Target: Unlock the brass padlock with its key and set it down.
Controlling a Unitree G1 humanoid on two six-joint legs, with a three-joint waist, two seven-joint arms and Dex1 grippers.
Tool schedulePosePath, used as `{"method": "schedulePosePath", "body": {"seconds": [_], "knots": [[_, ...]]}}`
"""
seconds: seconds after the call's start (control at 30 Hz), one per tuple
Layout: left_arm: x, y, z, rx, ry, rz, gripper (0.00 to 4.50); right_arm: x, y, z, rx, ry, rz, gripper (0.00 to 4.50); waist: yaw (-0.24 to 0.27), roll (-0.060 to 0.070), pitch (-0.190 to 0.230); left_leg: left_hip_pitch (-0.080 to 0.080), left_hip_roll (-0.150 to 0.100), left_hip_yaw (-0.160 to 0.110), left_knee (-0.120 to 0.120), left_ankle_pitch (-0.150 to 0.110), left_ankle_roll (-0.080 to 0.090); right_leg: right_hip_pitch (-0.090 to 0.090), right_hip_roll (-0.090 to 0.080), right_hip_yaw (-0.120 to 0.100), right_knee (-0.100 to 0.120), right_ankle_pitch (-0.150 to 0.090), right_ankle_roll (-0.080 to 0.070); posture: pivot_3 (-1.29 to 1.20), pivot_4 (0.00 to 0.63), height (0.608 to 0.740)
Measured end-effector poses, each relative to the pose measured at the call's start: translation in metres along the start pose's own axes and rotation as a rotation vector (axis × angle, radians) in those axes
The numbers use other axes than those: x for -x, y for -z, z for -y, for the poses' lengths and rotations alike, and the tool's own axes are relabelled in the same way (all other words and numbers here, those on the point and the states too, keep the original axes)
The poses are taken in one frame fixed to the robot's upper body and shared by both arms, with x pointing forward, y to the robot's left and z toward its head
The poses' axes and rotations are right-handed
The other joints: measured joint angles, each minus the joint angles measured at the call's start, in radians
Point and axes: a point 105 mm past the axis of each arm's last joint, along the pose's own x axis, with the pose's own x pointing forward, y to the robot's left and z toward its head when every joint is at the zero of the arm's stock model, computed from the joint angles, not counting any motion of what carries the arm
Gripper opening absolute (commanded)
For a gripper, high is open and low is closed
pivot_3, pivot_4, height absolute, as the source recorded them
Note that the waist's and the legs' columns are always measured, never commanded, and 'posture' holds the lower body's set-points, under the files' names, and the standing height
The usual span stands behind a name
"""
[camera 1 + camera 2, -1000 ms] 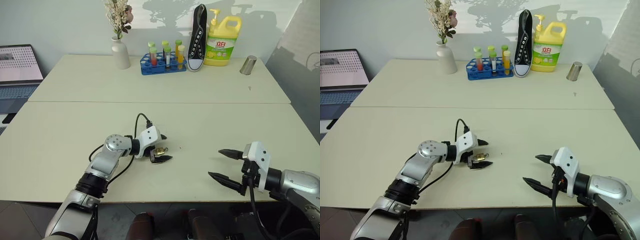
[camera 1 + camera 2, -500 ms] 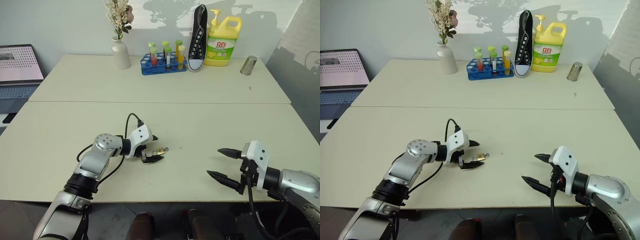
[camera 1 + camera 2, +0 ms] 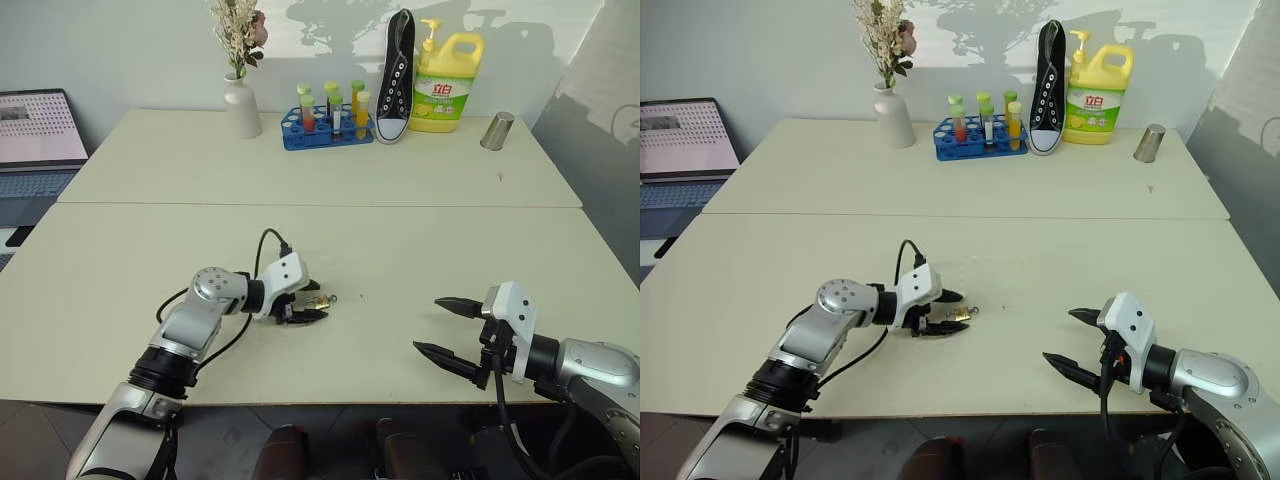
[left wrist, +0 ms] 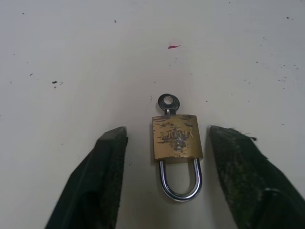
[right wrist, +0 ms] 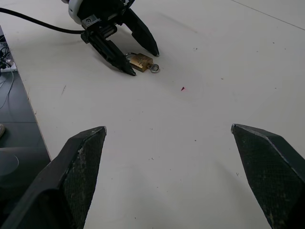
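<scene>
Brass padlock [image 4: 177, 137] lies flat on the bench [image 3: 400, 250], key [image 4: 167, 102] seated in its body, shackle [image 4: 180, 180] pointing back toward the left gripper [image 3: 308, 300]. Left fingers [image 4: 97, 176] flank the padlock on either side with a gap visible (partly open, no contact). Right gripper [image 3: 438, 326] hovers well apart near the bench's front edge, its fingers [image 5: 78, 164] spread wide and holding nothing.

Two cream tables [image 3: 420, 240] are standing edge to edge; the brass padlock [image 4: 176, 139] is lying flat about midway between the seam and the nearer table's front edge.
</scene>
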Motion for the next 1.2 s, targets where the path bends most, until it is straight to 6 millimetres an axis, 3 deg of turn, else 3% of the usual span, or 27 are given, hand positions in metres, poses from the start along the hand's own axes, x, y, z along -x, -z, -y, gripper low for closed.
{"method": "schedulePosePath", "body": {"seconds": [0.1,0.13,0.43,0.63,0.83,0.97,1.07,1.2], "knots": [[-0.001,-0.001,0.001,-0.018,0.006,0.000,1.07,0.000,0.000,0.000,0.000,0.000,0.000,4.44,0.000,0.000,0.000,0.000,0.000,0.000,0.000,0.000,0.000,0.000,0.000,0.000,0.000,0.000,0.000,0.00,0.150,0.740],[-0.001,0.000,0.001,-0.021,0.005,0.000,0.96,0.000,0.000,0.000,0.000,0.000,0.000,4.44,0.000,0.000,0.000,0.000,0.000,0.000,0.000,0.000,0.000,0.000,0.000,0.000,0.000,0.000,0.000,0.00,0.150,0.740],[-0.001,-0.004,0.002,-0.148,0.007,0.036,0.97,-0.003,-0.004,0.002,-0.004,0.022,0.027,4.44,0.001,0.000,0.000,0.000,0.000,0.000,0.000,0.000,0.000,0.000,0.000,0.000,0.000,0.000,0.000,0.00,0.150,0.740],[0.004,-0.044,0.005,-0.499,-0.039,0.237,0.97,-0.004,-0.008,0.004,-0.013,0.039,0.054,4.44,0.004,0.000,0.000,-0.001,0.000,0.000,0.000,0.000,0.000,0.000,-0.001,0.000,-0.001,0.000,0.000,0.00,0.150,0.740],[0.024,-0.054,-0.008,-0.915,-0.169,0.271,0.97,-0.008,-0.020,0.010,-0.011,0.038,0.105,4.44,0.002,0.000,0.000,0.000,0.000,0.001,0.000,0.000,0.000,0.000,0.000,0.000,0.000,0.000,0.000,0.00,0.150,0.740],[0.029,-0.069,-0.004,-1.175,-0.217,0.330,0.97,-0.015,-0.031,0.017,-0.009,0.006,0.144,4.44,0.003,0.000,0.000,-0.001,-0.001,0.001,0.000,0.000,0.000,0.000,-0.001,0.001,-0.001,0.001,0.000,0.00,0.150,0.740],[0.035,-0.071,-0.004,-1.233,-0.258,0.358,0.97,-0.024,-0.035,0.016,-0.025,-0.041,0.156,4.44,0.002,0.000,0.000,-0.001,0.000,0.001,0.000,0.000,0.000,0.000,-0.001,0.000,-0.001,0.002,-0.001,0.00,0.150,0.740],[0.038,-0.075,-0.003,-1.261,-0.303,0.395,0.97,-0.040,-0.056,0.017,-0.039,-0.122,0.201,4.44,-0.002,0.000,0.000,0.000,0.000,0.001,0.000,0.000,0.000,0.000,-0.001,-0.001,0.000,0.002,-0.001,0.00,0.150,0.740]]}}
